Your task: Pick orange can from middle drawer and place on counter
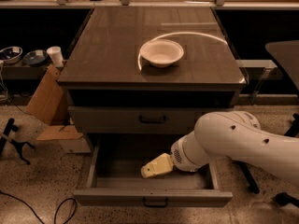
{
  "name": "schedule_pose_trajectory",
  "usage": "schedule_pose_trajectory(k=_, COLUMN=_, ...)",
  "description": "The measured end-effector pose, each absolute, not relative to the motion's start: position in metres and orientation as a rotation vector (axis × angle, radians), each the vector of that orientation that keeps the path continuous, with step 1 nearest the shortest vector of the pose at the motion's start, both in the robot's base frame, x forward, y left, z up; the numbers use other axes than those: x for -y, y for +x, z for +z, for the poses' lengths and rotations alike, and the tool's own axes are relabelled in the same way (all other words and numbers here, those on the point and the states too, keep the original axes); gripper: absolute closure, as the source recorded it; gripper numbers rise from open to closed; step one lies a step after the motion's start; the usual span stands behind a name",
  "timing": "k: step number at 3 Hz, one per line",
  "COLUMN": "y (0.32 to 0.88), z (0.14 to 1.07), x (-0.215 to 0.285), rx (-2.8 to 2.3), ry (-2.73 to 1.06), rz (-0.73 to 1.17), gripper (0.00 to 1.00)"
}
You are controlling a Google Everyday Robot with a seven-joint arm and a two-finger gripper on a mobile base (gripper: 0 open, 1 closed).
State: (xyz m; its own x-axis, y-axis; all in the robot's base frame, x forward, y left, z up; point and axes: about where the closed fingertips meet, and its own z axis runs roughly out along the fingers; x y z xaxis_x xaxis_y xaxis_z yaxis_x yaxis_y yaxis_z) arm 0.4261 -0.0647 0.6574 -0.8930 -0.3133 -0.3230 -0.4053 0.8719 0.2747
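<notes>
Dim lab, white bowl (161,52) on the worktop (107,55) above the middle drawer (154,197), which stands open; my end effector (156,166) low inside that drawer near its front, grip I cannot tell, orange can hidden from me.

The counter surface (107,55) is glossy dark grey-brown, mirroring an arc of light, and the bowl (161,53) on it looks smooth matt white. The open middle drawer (149,198) is dull grey metal; low inside it the gripper (152,168) has a smooth cream casing, on an arm (233,139) of satin white shell. Matt brown cardboard (44,99) leans nearby on speckled floor (37,185).
</notes>
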Motion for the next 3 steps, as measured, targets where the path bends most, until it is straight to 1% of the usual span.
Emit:
schedule_pose_trajectory(k=1, y=0.426, z=0.660, x=0.064, rx=-2.779, ry=-0.524, rz=0.461, gripper=0.00)
schedule_pose_trajectory(k=3, y=0.473, z=0.637, x=0.076, rx=-2.800, ry=-0.274, rz=0.372, gripper=0.00)
